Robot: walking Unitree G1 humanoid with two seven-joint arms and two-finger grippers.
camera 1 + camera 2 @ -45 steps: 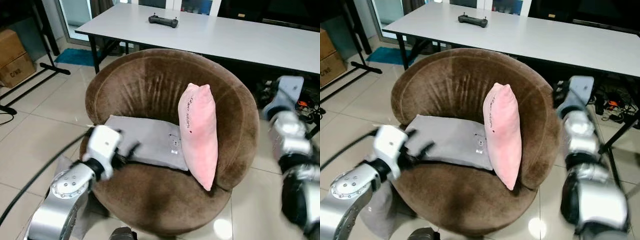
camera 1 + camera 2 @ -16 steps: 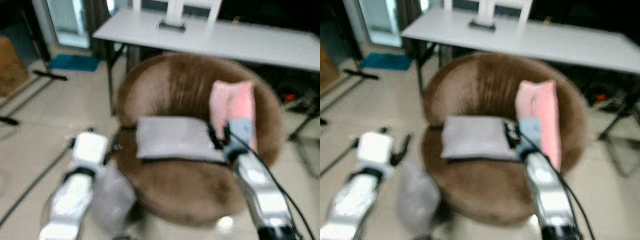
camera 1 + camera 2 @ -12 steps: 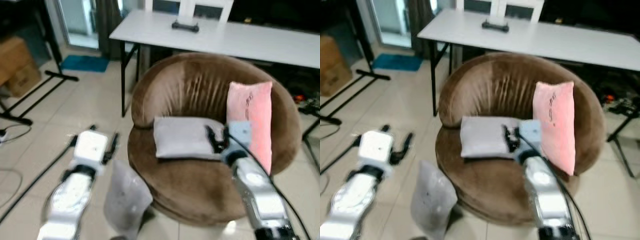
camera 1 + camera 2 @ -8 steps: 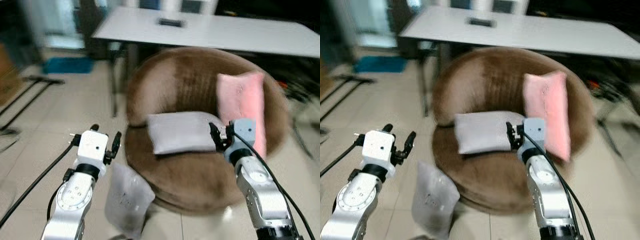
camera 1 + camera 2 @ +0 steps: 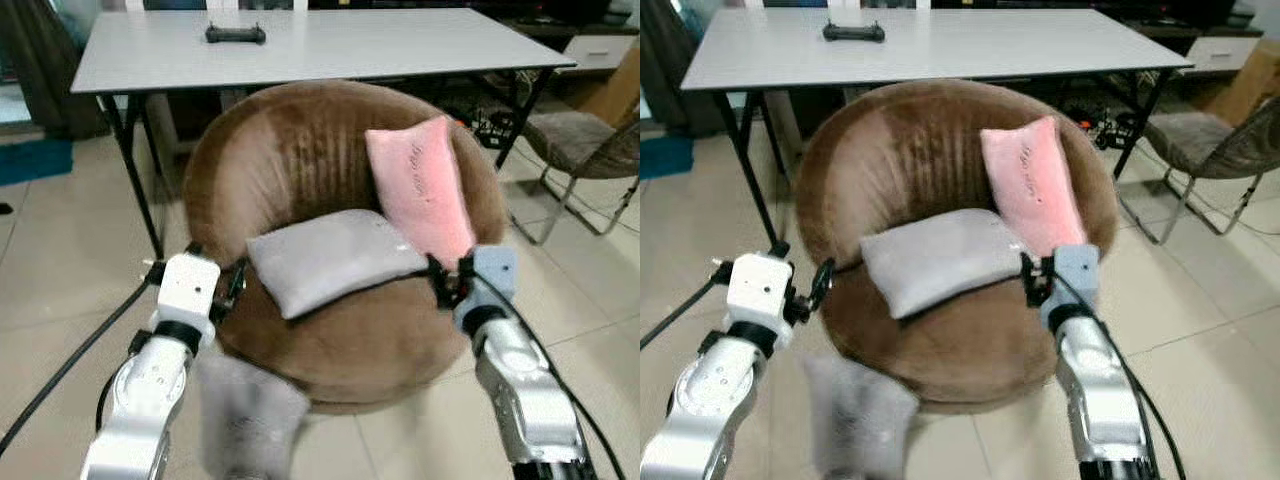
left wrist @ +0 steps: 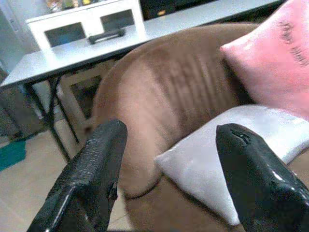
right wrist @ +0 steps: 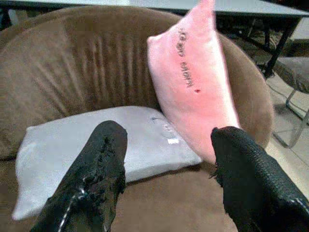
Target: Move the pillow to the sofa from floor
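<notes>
Sofa — a round brown tub seat — stands in the middle of the head views with two pillows on it. A grey pillow lies flat across the seat cushion, one corner pointing toward the left gripper. A pink pillow stands tilted on its edge against the backrest on the robot's right, its lower end touching the grey one. A second grey shape sits on the tiled floor below the sofa's front left edge; it is blurred, so it may be another pillow or a bag.

The left gripper hangs just beside the sofa's left front rim, its jaws spread and holding nothing; in the left wrist view both fingers frame the grey pillow and the backrest with a wide gap between them. The right gripper hovers at the sofa's right front edge, just below the pink pillow, jaws likewise spread and empty — the right wrist view shows its fingers apart, with the two pillows between them.

Behind the sofa stands a white table with a black controller on top. A grey chair stands at the far right.
</notes>
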